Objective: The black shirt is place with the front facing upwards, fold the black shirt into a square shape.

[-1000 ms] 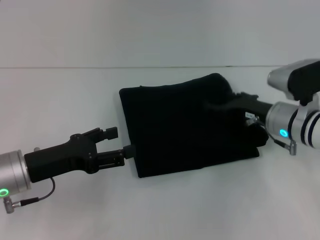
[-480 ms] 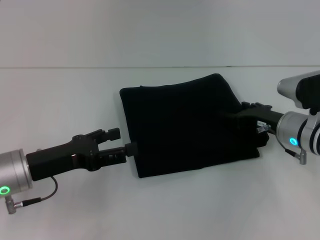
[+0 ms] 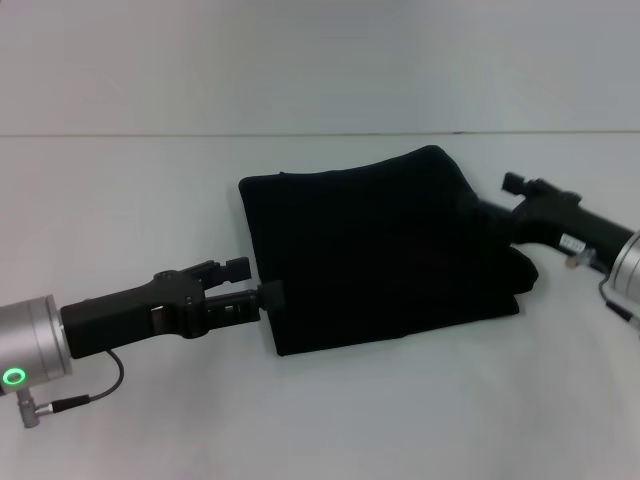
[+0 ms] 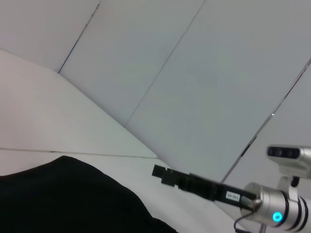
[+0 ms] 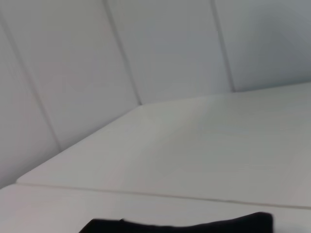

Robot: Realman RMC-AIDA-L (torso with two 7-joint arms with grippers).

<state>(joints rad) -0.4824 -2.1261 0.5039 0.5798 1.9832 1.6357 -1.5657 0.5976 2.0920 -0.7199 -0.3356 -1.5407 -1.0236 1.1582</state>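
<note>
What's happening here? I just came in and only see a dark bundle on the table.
A two-armed robot is folding the black shirt, which already lies as a rough square on the white table. The left end effector sits at the shirt's left edge, open. The right end effector is at its right edge.

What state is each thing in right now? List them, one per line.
black shirt: folded into a rough square, lying flat on the table.
left tool: open, at the shirt's left edge, low over the table.
right tool: at the shirt's right edge.
</note>
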